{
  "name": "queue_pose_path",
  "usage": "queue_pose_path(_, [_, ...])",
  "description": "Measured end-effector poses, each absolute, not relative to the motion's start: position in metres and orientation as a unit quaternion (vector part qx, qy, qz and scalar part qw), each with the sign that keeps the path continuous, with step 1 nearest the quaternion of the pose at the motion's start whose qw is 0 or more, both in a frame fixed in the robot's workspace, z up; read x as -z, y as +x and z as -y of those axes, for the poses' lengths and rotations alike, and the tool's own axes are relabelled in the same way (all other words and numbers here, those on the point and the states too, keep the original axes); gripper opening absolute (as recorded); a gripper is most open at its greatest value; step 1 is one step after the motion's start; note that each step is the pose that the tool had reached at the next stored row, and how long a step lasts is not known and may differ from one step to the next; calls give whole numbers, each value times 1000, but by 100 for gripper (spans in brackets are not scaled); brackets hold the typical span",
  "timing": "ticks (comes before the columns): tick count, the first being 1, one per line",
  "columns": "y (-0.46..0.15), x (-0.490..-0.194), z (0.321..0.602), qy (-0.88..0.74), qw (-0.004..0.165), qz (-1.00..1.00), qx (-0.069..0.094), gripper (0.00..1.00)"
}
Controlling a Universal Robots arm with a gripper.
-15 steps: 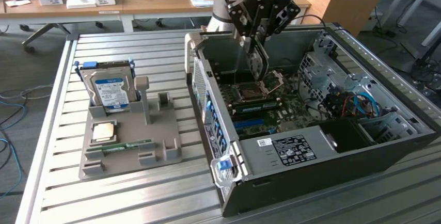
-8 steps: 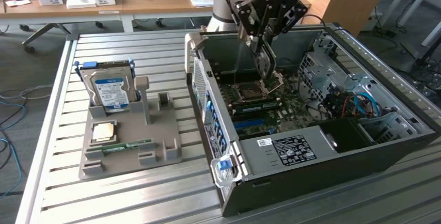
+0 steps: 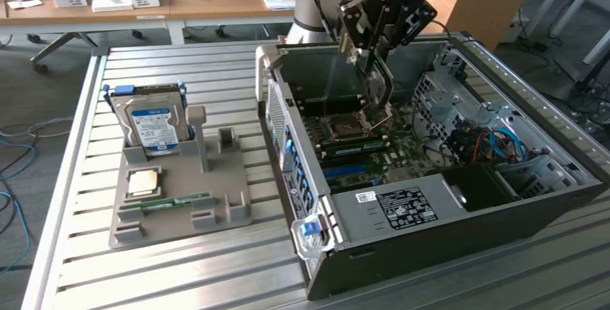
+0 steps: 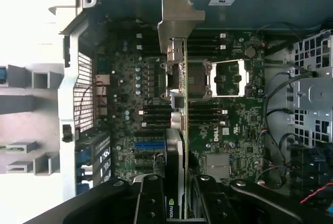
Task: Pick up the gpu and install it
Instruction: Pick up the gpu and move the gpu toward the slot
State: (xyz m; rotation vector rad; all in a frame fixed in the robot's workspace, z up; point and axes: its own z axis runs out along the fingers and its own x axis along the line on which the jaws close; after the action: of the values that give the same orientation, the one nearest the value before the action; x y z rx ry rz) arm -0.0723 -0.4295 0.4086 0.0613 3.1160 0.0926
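exterior view: stood high off the slatted table [image 3: 191, 267], looked down obliquely at mid range into the open computer case [image 3: 533, 203] | wrist view: looked straight down at close range past the gripper [image 4: 179, 185] | shared: motherboard [image 3: 381, 158] and gpu [image 3: 378, 87] inside the case

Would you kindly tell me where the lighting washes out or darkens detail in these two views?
Wrist view: the table beside the computer case is washed out to near white, while the motherboard under the gpu in the gripper looks dim. Exterior view: light falls evenly on the table, and the case interior lies in shade.
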Motion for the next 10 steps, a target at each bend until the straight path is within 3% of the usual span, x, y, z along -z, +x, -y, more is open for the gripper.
queue_pose_path(10, [-50, -409, 429, 20, 12, -999, -30, 27])
